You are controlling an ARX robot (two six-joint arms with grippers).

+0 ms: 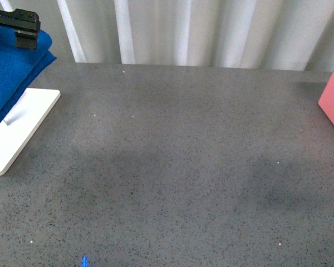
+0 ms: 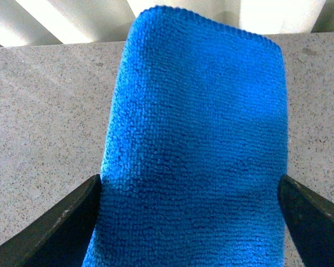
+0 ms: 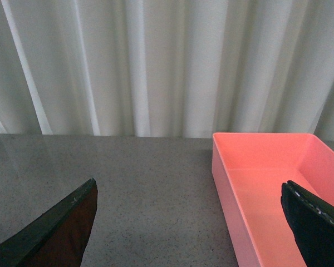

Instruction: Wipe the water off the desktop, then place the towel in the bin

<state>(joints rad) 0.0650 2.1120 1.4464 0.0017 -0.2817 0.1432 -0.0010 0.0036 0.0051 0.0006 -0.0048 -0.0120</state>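
Left pincer (image 2: 189, 178) is spread wide, straddling the blue towel (image 2: 195, 111), up over the white stand (image 1: 28, 122) at the far left of the bench (image 1: 172, 167); right pincer (image 3: 188, 182) hangs apart too, by the pink bin (image 3: 222, 183)

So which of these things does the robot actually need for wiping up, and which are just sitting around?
Needed for the job: the blue towel, between the open fingers of the left gripper; the desktop; the pink bin.

Just lying about: the white stand; the curtain behind; a tiny blue speck at the desktop's near edge.
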